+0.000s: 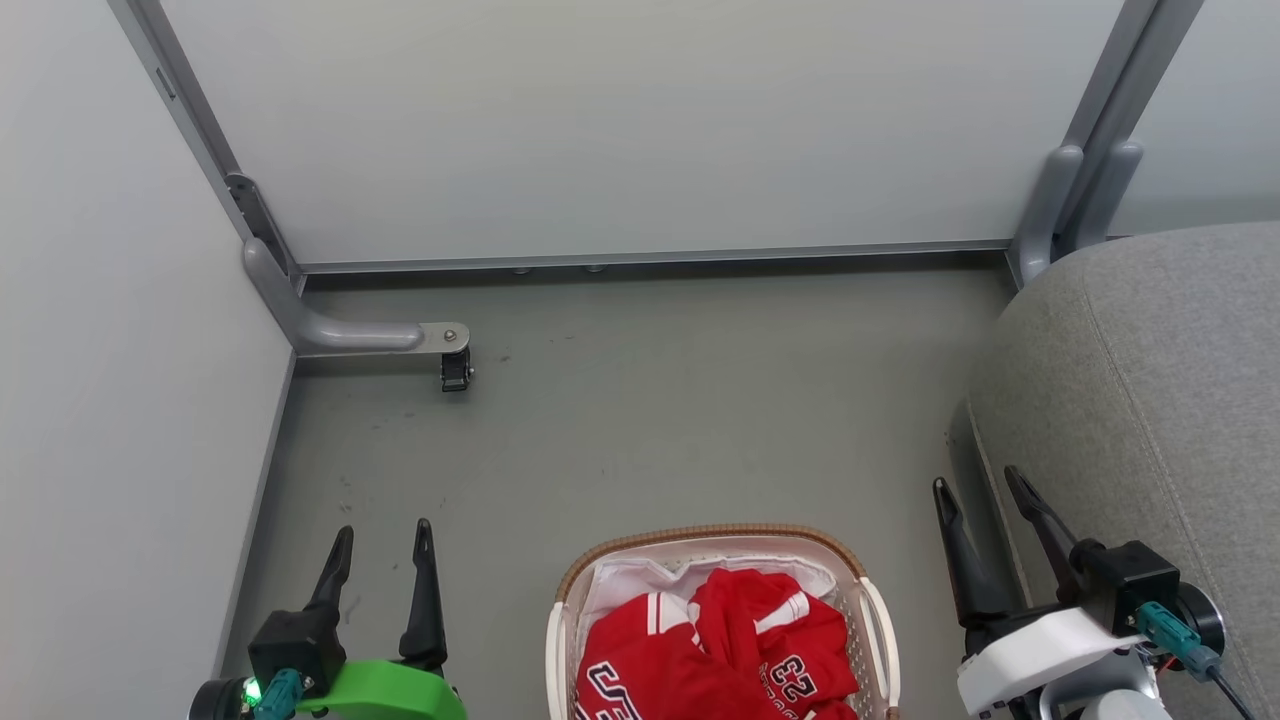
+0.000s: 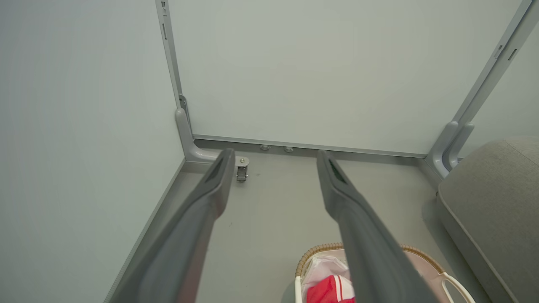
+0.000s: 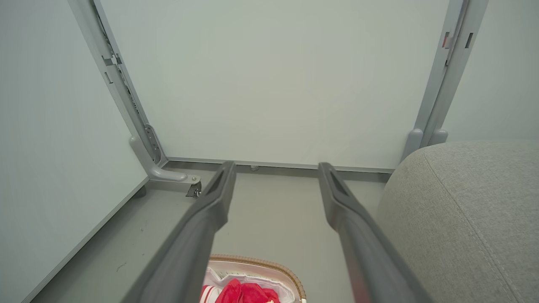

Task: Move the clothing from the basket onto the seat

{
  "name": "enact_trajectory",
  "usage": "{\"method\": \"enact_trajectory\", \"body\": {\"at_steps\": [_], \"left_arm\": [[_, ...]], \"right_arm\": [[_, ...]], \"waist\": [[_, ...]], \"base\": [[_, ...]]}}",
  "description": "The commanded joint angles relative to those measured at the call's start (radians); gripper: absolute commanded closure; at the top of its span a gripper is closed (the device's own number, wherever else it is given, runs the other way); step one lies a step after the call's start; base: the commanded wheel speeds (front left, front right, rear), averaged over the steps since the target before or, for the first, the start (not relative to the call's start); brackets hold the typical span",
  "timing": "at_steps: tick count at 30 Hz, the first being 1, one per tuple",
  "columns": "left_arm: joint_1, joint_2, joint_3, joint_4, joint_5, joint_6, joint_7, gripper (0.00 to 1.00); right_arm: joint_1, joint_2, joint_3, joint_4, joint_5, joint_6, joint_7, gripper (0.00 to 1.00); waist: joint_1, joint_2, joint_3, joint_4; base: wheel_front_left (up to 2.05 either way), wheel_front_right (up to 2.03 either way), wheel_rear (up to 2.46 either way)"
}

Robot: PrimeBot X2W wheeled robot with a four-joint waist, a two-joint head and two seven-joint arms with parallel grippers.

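Both grippers, left [image 1: 383, 538] & right [image 1: 978, 488], hanging wide open (nothing held); clothing [image 1: 700, 650] lying in basket [image 1: 700, 534].

The clothing [image 1: 715, 650], red with white trim and a black-and-white "23", lies crumpled in a heap inside the basket [image 1: 700, 533]. The basket, oval white perforated plastic with a brown woven rim and a white cloth liner [image 1: 625, 580], stands upright on the grey floor [image 1: 650, 420]. The seat [image 1: 1150, 400], a big grey fabric cushion with a rounded corner and a stitched seam, sits near the basket's right, apart from it.
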Motion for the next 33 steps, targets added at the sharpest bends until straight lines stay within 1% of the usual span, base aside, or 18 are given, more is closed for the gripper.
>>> {"method": "enact_trajectory", "body": {"at_steps": [1, 16, 20, 26, 29, 33], "left_arm": [[0.006, 0.007, 0.001, 0.001, 0.0, 0.005, 0.0, 0.0], [-0.005, 0.007, -0.013, 0.006, -0.001, 0.004, 0.0, 0.0], [-0.022, 0.007, -0.037, 0.014, 0.013, -0.007, 0.0, 0.0], [-0.109, 0.006, -0.095, 0.041, 0.055, -0.026, 0.0, 0.0], [-0.199, 0.007, -0.142, 0.095, 0.08, -0.039, 0.0, 0.0], [-0.32, 0.006, -0.209, 0.184, 0.087, -0.052, 0.0, 0.0]], "right_arm": [[0.008, -0.006, -0.001, 0.003, 0.001, -0.001, -0.005, 0.0], [-0.002, -0.006, -0.005, 0.004, 0.002, -0.001, -0.005, 0.0], [-0.009, -0.006, -0.009, -0.001, -0.002, -0.001, -0.005, 0.0], [-0.045, -0.006, -0.032, -0.02, -0.016, -0.001, -0.005, 0.0], [-0.081, -0.006, -0.058, -0.033, -0.023, -0.001, -0.005, 0.0], [-0.126, -0.005, -0.082, -0.051, -0.032, -0.001, -0.005, 0.0]], "waist": [[0.0, 0.0086, 0.0, -0.001], [0.0, 0.0086, 0.006, 0.0], [0.0, 0.0086, 0.018, 0.002], [0.0, 0.0086, 0.092, 0.003], [0.0, 0.0086, 0.156, 0.001], [0.0, 0.0086, 0.244, -0.014]], "base": [[0.0, 0.0, 0.0], [0.0, 0.0, 0.0], [0.0, 0.0, 0.0], [0.0, 0.0, 0.0], [0.0, 0.0, 0.0], [0.0, 0.0, 0.0]]}}
